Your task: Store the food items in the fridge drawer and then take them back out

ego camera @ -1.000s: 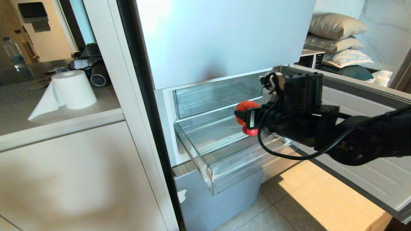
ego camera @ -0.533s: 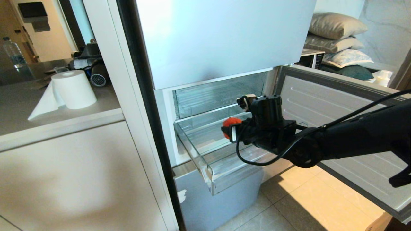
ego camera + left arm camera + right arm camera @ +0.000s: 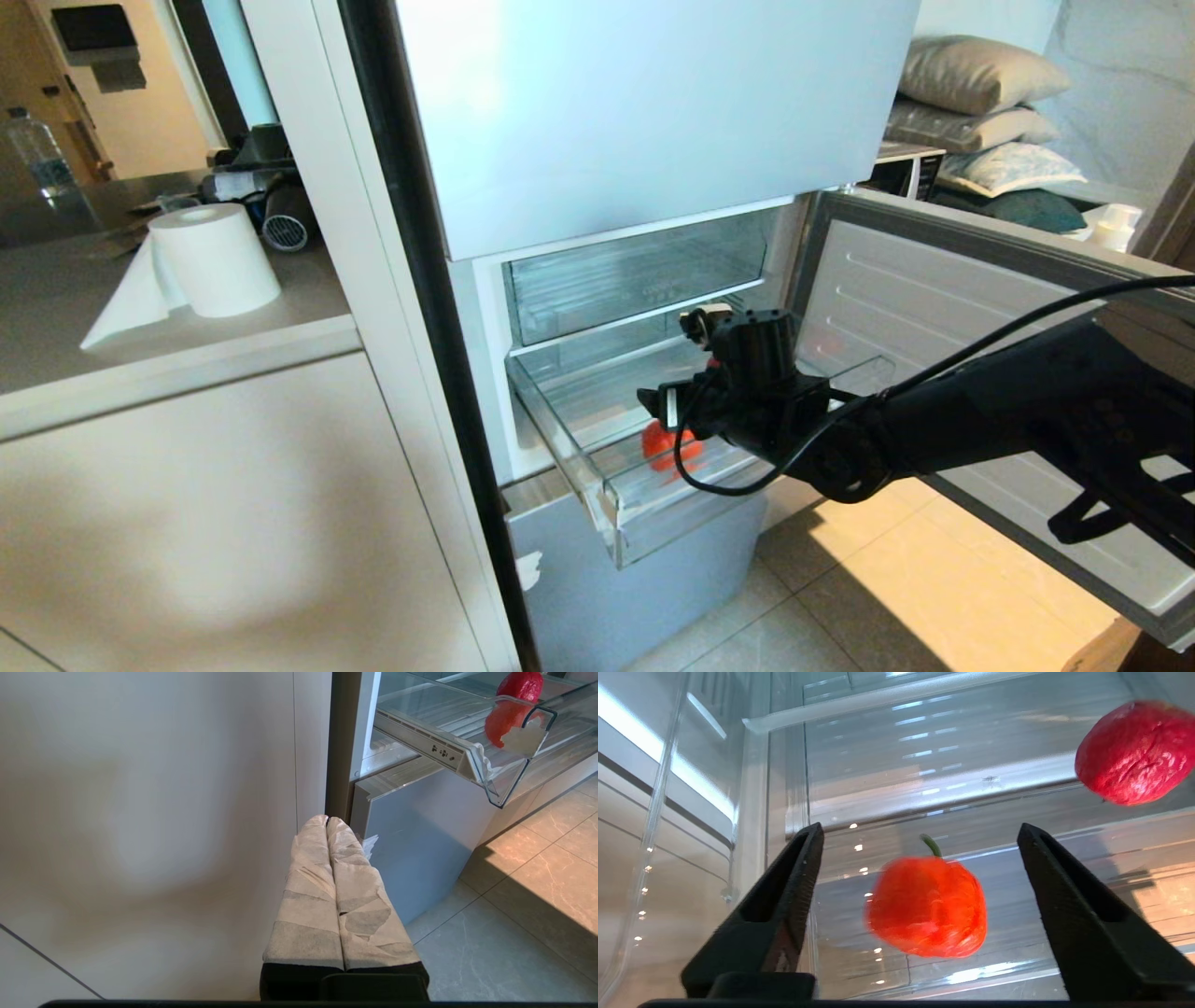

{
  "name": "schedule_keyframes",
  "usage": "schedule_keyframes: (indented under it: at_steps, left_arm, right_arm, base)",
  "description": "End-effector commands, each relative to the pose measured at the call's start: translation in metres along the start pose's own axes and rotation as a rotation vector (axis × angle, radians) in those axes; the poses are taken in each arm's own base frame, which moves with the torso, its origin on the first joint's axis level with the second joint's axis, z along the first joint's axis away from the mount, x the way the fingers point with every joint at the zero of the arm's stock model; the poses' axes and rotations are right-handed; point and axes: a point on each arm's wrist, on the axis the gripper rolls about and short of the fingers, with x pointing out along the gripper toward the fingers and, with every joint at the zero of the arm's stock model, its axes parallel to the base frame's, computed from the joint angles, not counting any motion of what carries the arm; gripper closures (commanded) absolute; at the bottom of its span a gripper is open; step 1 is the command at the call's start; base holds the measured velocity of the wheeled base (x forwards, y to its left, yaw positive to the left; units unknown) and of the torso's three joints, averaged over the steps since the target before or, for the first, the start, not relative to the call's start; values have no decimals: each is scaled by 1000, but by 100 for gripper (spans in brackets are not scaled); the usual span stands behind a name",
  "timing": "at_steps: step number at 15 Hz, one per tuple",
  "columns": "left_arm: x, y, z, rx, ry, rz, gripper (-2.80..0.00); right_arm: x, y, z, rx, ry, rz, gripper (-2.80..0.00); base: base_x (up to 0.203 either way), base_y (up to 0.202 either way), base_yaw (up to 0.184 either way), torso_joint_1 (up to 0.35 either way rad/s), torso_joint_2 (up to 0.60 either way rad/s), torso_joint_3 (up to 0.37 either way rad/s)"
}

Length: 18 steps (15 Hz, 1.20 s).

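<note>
My right gripper (image 3: 665, 411) reaches into the pulled-out clear fridge drawer (image 3: 644, 523) and stands open. In the right wrist view an orange-red food item (image 3: 927, 907) with a short green stem lies blurred between the spread fingers (image 3: 794, 882), touching neither, over the ribbed drawer floor (image 3: 1017, 826). From the head it shows as a red lump (image 3: 667, 446) just behind the front lip. A second, darker red food item (image 3: 1132, 751) sits farther in. My left gripper (image 3: 327, 820) is parked low beside the cabinet, its taped fingers shut on nothing.
The fridge door (image 3: 980, 308) stands open on the right, under my right arm. Another clear bin (image 3: 635, 280) sits above the drawer. A paper roll (image 3: 210, 261) rests on the counter to the left. Tiled floor (image 3: 868, 597) lies below.
My right gripper has moved down and left into the drawer with the red food item, then opened. The item has left the fingers and now lies lower, near the front lip.
</note>
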Motion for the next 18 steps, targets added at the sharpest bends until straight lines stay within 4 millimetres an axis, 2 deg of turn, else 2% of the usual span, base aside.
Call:
schedule_keyframes:
  at_steps: [1,3,4,5,7,9,10,11,13,15,18]
  left_arm:
    - [0,0,0,0,2,0,0]
    - [0,0,0,0,1,0,0]
    - [0,0,0,0,0,0,0]
    - [0,0,0,0,1,0,0]
    - [0,0,0,0,0,0,0]
    - [0,0,0,0,2,0,0]
    - [0,0,0,0,0,0,0]
    - [0,0,0,0,2,0,0]
    - [0,0,0,0,2,-1,0]
    - [0,0,0,0,2,0,0]
    - [0,0,0,0,2,-1,0]
  right_arm:
    - [-1,0,3,4,-10,0,-280]
    - [-9,0,11,10,-29,-7,-280]
    - [-20,-1,21,18,-52,-9,-280]
    - [-38,-2,33,26,-75,-11,0]
    - [-83,-7,54,54,-107,-29,0]
    - [-128,-14,62,110,-78,-44,0]
    - [-148,-19,56,140,-9,-59,0]
    - [-163,-24,38,176,110,-84,0]
    - [-170,-28,10,250,262,-77,0]
    - [-161,-28,-7,266,341,-55,0]
    - [-129,-26,-35,251,426,-78,0]
  base:
    - [0,0,0,0,0,0]
    - [0,0,0,0,0,0]
    - [0,0,0,0,0,0]
    - [0,0,0,0,0,0]
    - [0,0,0,0,0,0]
    - [0,0,0,0,0,0]
    - [0,0,0,0,0,0]
    - [0,0,0,0,0,0]
    - [0,0,0,0,0,0]
    - [0,0,0,0,0,0]
    - [0,0,0,0,0,0]
